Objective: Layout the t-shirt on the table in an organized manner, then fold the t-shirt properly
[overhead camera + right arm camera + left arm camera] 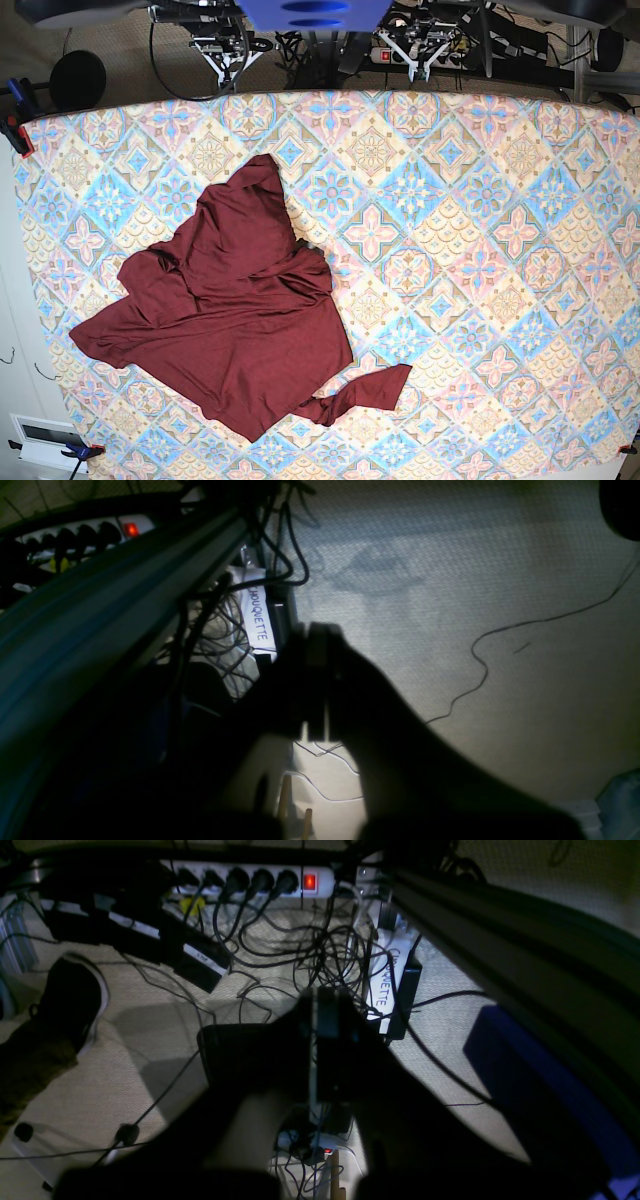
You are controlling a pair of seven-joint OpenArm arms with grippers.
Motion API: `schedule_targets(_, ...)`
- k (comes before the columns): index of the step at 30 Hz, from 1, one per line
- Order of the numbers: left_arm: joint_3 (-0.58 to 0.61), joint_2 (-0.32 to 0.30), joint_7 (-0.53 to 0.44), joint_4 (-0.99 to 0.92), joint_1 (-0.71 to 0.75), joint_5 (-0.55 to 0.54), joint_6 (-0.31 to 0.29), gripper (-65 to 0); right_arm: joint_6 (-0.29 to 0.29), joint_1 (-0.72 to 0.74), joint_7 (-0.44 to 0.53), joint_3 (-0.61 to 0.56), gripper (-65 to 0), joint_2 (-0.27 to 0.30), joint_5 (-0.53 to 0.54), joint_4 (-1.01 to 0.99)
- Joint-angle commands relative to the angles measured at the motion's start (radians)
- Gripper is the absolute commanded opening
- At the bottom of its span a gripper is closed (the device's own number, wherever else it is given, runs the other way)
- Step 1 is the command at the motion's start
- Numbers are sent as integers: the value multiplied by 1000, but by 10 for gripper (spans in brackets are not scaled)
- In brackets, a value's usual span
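Starting at the jaws: both pairs were pressed together with nothing between them. The left gripper (314, 1040) showed in its wrist view as a dark silhouette, fingers meeting along one thin seam, pointed at the pale carpeted floor (150, 1060) and a tangle of black cables (320, 960) below a white power strip (250, 882). The right gripper (320, 680) looked the same in its own view, clamped on nothing, above bare floor and a lone trailing cable (480, 665).

Both arms were parked beyond the far edge of the wide table with the pastel diamond-tile cloth (480, 260), well apart from the garment.

The plain dark maroon long-sleeved knit t-shirt (220, 310) lay crumpled on the table's left half in the base view: body bunched in overlapping folds, one corner peaked toward the far edge, one sleeve twisted out toward the near edge.

Judgement: nothing done yet. Not spread flat, sleeves not squared, no fold made. Layout and folding both remained.
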Motion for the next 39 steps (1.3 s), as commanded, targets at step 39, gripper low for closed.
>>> schedule_targets(39, 5, -124, -7, 185, 205, 7, 2, -650, -1, -267, 0, 2, -650, 104, -4, 263)
